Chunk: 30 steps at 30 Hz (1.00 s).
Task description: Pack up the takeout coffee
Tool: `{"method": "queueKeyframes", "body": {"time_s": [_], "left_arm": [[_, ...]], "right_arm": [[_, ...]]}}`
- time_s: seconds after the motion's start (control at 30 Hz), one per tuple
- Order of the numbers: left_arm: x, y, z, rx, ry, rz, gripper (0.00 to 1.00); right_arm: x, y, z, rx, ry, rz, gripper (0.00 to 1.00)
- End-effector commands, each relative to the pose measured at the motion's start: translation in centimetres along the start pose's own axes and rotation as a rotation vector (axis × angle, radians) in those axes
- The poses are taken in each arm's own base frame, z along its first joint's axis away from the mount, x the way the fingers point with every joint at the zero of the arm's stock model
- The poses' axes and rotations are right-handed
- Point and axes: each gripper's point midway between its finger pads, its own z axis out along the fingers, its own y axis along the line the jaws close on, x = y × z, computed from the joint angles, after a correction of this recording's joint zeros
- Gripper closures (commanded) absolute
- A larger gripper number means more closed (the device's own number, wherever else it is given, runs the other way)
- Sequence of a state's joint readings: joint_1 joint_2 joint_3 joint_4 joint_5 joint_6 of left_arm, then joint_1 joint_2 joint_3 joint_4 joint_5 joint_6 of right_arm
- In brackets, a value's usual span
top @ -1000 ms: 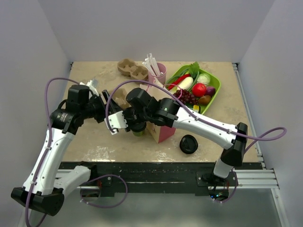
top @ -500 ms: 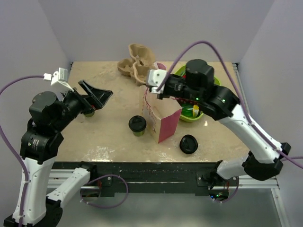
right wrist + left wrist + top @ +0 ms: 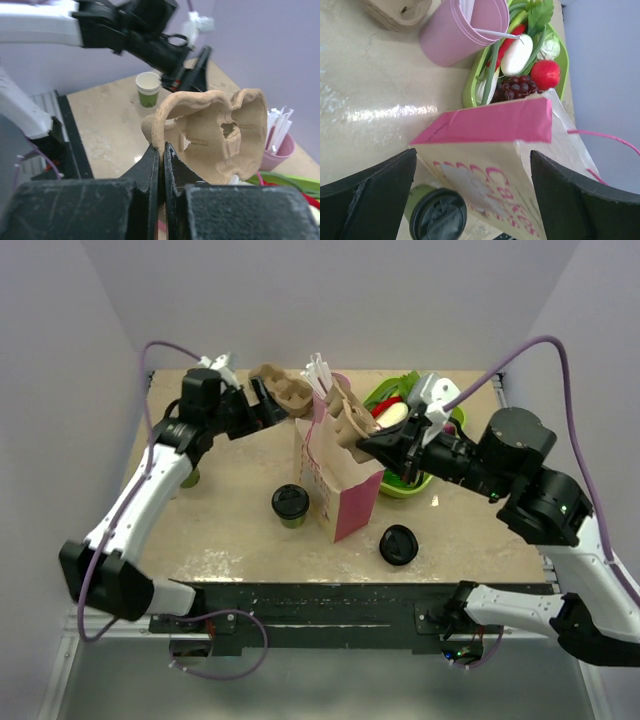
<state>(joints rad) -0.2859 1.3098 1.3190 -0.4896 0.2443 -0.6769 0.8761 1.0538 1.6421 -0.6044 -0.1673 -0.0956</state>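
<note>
Top external view: the right pincer [image 3: 368, 447], pressed together, pinches a cardboard cup carrier [image 3: 345, 423] by its rim. The left pincer [image 3: 262, 405] is spread wide. The takeout coffee [image 3: 289, 503] stands lower, between both pincers, just beside the pink bag [image 3: 345, 502].

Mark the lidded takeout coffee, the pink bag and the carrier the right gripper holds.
takeout coffee [image 3: 289, 501], top external view, centre of its black lid.
pink bag [image 3: 354, 506], top external view, its pink side panel.
cardboard carrier [image 3: 210, 155], right wrist view, its moulded wall below the hole.
</note>
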Motion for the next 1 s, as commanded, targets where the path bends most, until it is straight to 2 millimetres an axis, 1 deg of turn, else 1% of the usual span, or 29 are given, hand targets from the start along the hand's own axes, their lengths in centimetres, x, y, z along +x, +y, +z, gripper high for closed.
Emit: {"method": "queueKeyframes", "body": {"time_s": [0.0,0.03,0.07,0.1,0.13,0.17,0.2,0.27,0.3,0.33,0.37,0.4,0.43,0.53,0.57,0.6,0.63,0.67,0.7,0.73,0.77,0.8,0.83,0.87,0.9,0.93,0.97], "left_arm": [[-1.6,-3.8,3.4,0.113,0.018,0.192,0.00],[-2.2,-3.9,3.8,0.090,0.002,0.235,0.00],[-1.4,-3.6,4.6,0.076,0.034,0.240,0.00],[-1.4,-3.7,4.7,0.085,0.036,0.252,0.00],[-0.9,-3.6,4.9,0.096,0.047,0.261,0.00],[-1.3,-4.1,4.7,0.116,0.026,0.267,0.00],[-1.3,-4.2,4.6,0.124,0.022,0.272,0.00],[-1.1,-4.1,4.4,0.128,0.020,0.287,0.00],[-1.1,-4.0,4.3,0.124,0.020,0.294,0.00],[-1.4,-3.9,4.3,0.109,0.013,0.298,0.01],[-1.2,-3.4,4.2,0.087,0.021,0.290,0.00],[-1.2,-3.1,4.1,0.069,0.020,0.286,0.00],[-1.0,-2.6,4.2,0.047,0.021,0.277,0.00],[-0.7,-2.7,3.7,0.062,0.017,0.272,0.00],[-0.8,-2.8,3.2,0.060,0.011,0.271,0.01],[-0.9,-2.8,3.1,0.058,0.006,0.270,0.00],[-0.6,-2.5,3.0,0.053,0.007,0.271,0.00],[-0.8,-2.9,2.5,0.068,-0.010,0.274,0.00],[-0.7,-2.9,2.4,0.073,-0.013,0.272,0.00],[-0.2,-3.1,2.3,0.092,0.003,0.270,0.00],[0.1,-3.1,2.3,0.099,0.015,0.269,0.00],[0.3,-3.3,2.1,0.110,0.021,0.269,0.01],[0.8,-3.3,2.1,0.125,0.038,0.269,0.00],[0.8,-3.5,2.0,0.139,0.035,0.273,0.00],[0.9,-3.5,2.0,0.144,0.036,0.274,0.00],[1.1,-3.5,2.1,0.148,0.042,0.270,0.00],[1.2,-3.5,2.2,0.147,0.045,0.266,0.00]], "right_arm": [[0.3,1.5,-1.2,-0.035,0.016,0.159,1.00],[0.8,1.7,-1.0,-0.045,0.036,0.175,1.00],[1.3,1.8,-0.9,-0.048,0.057,0.190,1.00],[1.6,1.8,-1.0,-0.045,0.067,0.199,1.00],[1.8,1.8,-0.7,-0.044,0.069,0.207,1.00],[2.5,2.0,-0.3,-0.059,0.086,0.196,1.00],[2.7,2.0,0.1,-0.062,0.092,0.199,1.00],[3.7,1.5,1.3,-0.056,0.135,0.207,1.00],[4.3,1.4,1.5,-0.059,0.160,0.218,1.00],[4.5,1.6,1.7,-0.085,0.174,0.230,1.00],[4.9,1.0,2.1,-0.082,0.189,0.244,1.00],[5.0,0.9,2.2,-0.093,0.188,0.256,1.00],[5.0,1.5,2.1,-0.142,0.189,0.271,1.00],[6.5,0.5,2.4,-0.126,0.231,0.322,1.00],[7.4,-0.4,2.3,-0.097,0.254,0.338,1.00],[8.4,-0.7,2.1,-0.090,0.286,0.350,1.00],[8.9,-1.0,2.1,-0.085,0.297,0.350,1.00],[9.4,-1.7,1.9,-0.071,0.305,0.349,1.00],[9.7,-1.9,1.8,-0.078,0.312,0.345,1.00],[9.9,-1.7,1.8,-0.105,0.316,0.326,1.00],[10.3,-1.8,1.8,-0.136,0.317,0.255,1.00],[10.2,-1.2,1.8,-0.188,0.309,0.220,1.00],[10.5,-0.8,1.9,-0.234,0.308,0.179,1.00],[11.4,-0.6,1.9,-0.286,0.308,0.088,1.00],[11.4,-0.6,2.3,-0.304,0.293,0.059,1.00],[12.1,-0.6,2.3,-0.327,0.307,0.028,1.00],[12.7,-0.9,2.8,-0.359,0.315,-0.042,1.00]]}}
